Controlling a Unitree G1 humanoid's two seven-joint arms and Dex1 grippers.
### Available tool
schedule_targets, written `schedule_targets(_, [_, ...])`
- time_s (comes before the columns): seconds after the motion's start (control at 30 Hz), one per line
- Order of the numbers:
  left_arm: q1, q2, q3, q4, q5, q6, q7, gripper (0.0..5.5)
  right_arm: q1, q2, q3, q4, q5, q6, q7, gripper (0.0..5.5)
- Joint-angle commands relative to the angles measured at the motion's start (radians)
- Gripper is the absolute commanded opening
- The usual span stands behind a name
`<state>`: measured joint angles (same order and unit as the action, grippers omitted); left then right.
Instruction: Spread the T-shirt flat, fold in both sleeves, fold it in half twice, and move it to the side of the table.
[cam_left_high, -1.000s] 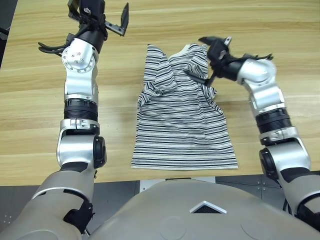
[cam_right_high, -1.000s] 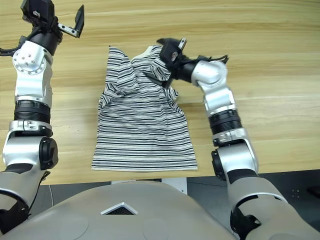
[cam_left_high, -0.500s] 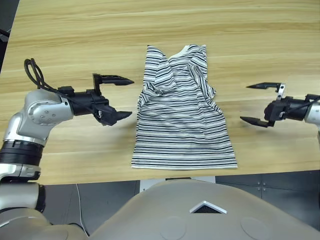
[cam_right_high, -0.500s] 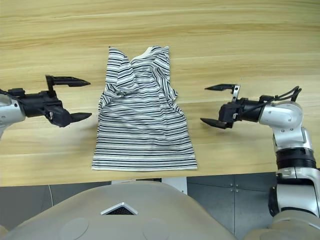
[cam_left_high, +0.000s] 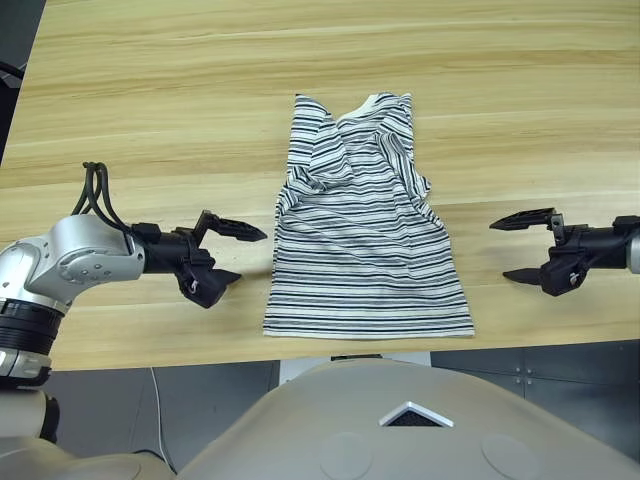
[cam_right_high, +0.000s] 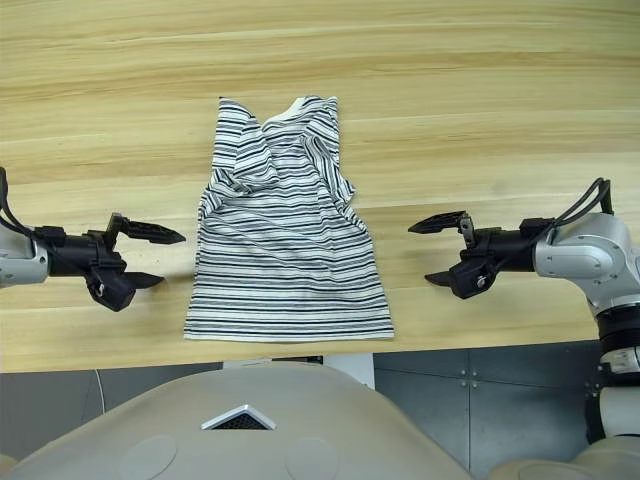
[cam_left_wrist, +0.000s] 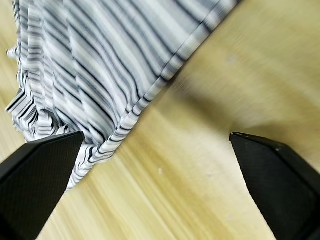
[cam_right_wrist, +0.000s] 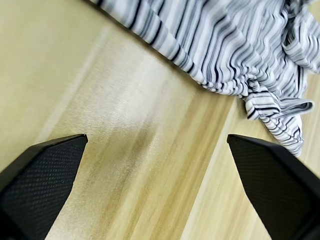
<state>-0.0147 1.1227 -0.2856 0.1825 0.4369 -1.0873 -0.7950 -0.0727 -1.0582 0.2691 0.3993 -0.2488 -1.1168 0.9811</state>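
A: Your table (cam_left_high: 150, 80) is pale wood planking. The shirt (cam_left_high: 365, 250) lies at its middle, between your two arms; the collar (cam_left_high: 368, 101) is at the far end and the hem (cam_left_high: 368, 327) is just beside the near edge.

B: You can see the lower half lies smooth and flat; the upper half is rumpled, with folds of striped cloth bunched in over the chest on both sides. You cannot tell for certain whether those folds are the sleeves.

A: Your left gripper (cam_left_high: 250, 257) sits low over the wood on the shirt's left, level with its lower half. The jaws are spread wide; the tips point at the cloth, close to its side edge but not touching.

B: Your right gripper (cam_left_high: 498, 250) mirrors it on the other side; it too is wide apart, with its tips toward the shirt, and it stands a little farther from the cloth than the left one.

A: From your left wrist you look between the two fingers (cam_left_wrist: 35, 175) onto bare wood and an edge of the stripes.

B: From your right wrist you get the same sort of view; there is wood between the jaws and rumpled stripes beyond.
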Motion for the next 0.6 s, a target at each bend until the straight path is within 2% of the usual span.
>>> schedule_targets(0.03, [0.079, 0.027, -0.052, -0.033, -0.004, 0.018, -0.024, 5.5, 0.093, -0.024, 0.081, -0.076, -0.001, 0.035, 0.028, 5.19])
schedule_targets(0.3, [0.14, 0.068, -0.067, -0.229, -0.141, 0.137, -0.08, 5.5, 0.207, -0.057, 0.127, -0.239, 0.038, 0.125, 0.029, 5.19])
schedule_targets(0.6, [0.154, 0.039, -0.095, -0.23, -0.137, 0.147, -0.084, 5.5, 0.214, -0.024, 0.165, -0.255, 0.033, 0.14, 0.013, 5.19])
